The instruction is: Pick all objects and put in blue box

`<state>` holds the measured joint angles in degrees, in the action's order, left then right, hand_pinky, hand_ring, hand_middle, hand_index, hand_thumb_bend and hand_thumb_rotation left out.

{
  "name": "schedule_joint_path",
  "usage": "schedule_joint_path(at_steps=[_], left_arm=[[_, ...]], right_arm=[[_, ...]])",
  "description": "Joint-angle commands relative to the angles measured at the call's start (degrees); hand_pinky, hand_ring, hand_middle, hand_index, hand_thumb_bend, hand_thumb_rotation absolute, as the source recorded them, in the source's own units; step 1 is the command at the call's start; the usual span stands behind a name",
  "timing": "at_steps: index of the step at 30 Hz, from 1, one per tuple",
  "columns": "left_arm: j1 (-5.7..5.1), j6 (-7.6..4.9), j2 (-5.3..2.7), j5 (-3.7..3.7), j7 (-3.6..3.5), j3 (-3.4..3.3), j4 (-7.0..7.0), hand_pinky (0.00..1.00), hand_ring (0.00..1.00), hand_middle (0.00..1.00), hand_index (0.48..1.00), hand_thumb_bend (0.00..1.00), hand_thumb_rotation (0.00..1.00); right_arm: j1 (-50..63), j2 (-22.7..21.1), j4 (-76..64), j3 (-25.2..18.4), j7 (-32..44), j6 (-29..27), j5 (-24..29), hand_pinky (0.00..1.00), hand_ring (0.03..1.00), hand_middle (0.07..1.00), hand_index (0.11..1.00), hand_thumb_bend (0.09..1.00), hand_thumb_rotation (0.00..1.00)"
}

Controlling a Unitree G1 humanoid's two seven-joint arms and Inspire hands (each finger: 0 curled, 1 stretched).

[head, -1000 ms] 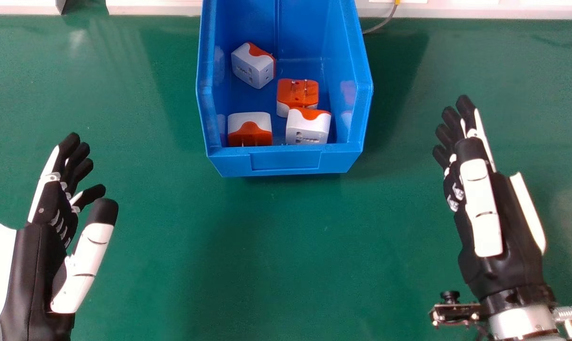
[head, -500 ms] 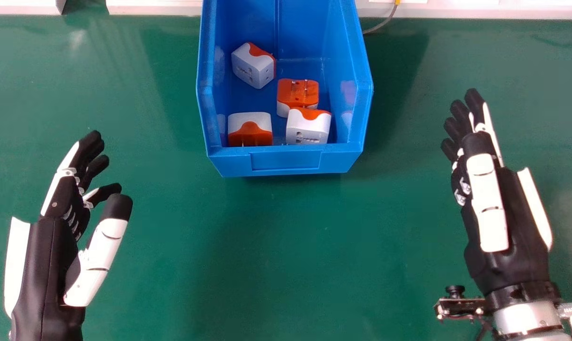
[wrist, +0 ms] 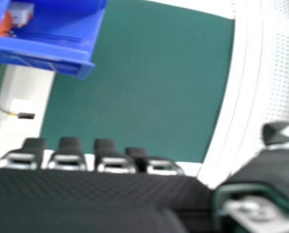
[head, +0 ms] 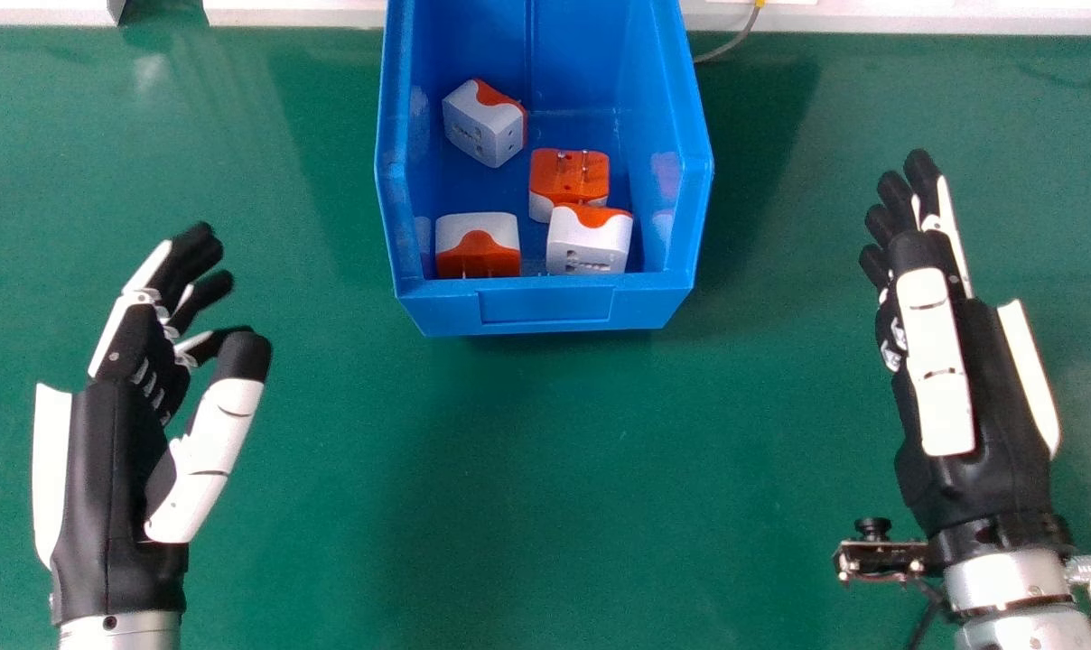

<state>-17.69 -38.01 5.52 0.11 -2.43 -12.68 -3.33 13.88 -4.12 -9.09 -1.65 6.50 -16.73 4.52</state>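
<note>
Since all four travel adapters that show lie in the blue box (head: 545, 307), the job looks finished, with no picking left as far as can be judged.

Left of the box and nearer the robot, the left hand (head: 112, 433) is about half spread, its fingers loosely bent round nothing, above the green table (head: 545, 469). Inside the box's left half, a near-left adapter (head: 478, 230) sits against the near wall, and a far-left adapter (head: 484, 131) lies tilted behind it, apart. In the right half, a pins-up adapter (head: 569, 176) shows its orange face; the near-right adapter (head: 589, 244) is just in front of it, close to the near wall, though whether those two touch cannot be told. Right of the box, the right hand (head: 993, 388) is wide, fingers straight, with nothing in it.

Counted, that makes two adapters left, two right, one box and two hands.
</note>
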Motion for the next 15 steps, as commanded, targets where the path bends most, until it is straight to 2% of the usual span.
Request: schedule_joint_path(at_steps=[1,7,8,10,13,15], left_arm=[[0.43,-0.83,0.05,-0.30,0.49,-0.11,0.75,0.66,0.82,0.86,0.834,0.76,0.72],[0.22,-1.02,-0.46,0.16,1.77,-0.31,1.02,0.64,0.80,0.84,0.825,0.77,0.70],[0.06,-1.31,-0.53,0.08,1.80,-0.19,0.92,0.63,0.80,0.84,0.820,0.78,0.70],[-0.66,-0.92,-0.64,-0.34,1.56,0.17,1.27,0.63,0.79,0.83,0.812,0.78,0.69],[-1.82,-0.46,-0.74,0.17,1.59,0.50,2.01,0.62,0.79,0.83,0.806,0.78,0.69],[-2.12,-0.10,-0.58,0.49,1.54,0.72,2.42,0.63,0.81,0.84,0.812,0.77,0.69]], right_arm=[[-0.92,0.32,-0.77,-0.49,-0.45,-1.52,-0.07,1.00,1.000,1.000,1.000,0.139,1.00],[-0.58,0.48,-0.70,-0.42,-0.48,-2.09,-0.47,1.00,1.000,1.000,1.000,0.131,1.00],[-0.36,0.45,-0.70,-0.36,-0.32,-2.38,-0.42,1.00,1.000,1.000,1.000,0.128,1.00],[0.11,0.43,-0.90,-0.28,-0.22,-2.60,-0.52,1.00,1.000,1.000,1.000,0.124,1.00],[0.65,0.46,-0.98,-0.34,-0.08,-2.97,-0.30,1.00,1.000,1.000,1.000,0.116,1.00],[0.75,0.37,-0.89,-0.42,0.12,-3.00,-0.05,1.00,1.000,1.000,1.000,0.107,1.00]])
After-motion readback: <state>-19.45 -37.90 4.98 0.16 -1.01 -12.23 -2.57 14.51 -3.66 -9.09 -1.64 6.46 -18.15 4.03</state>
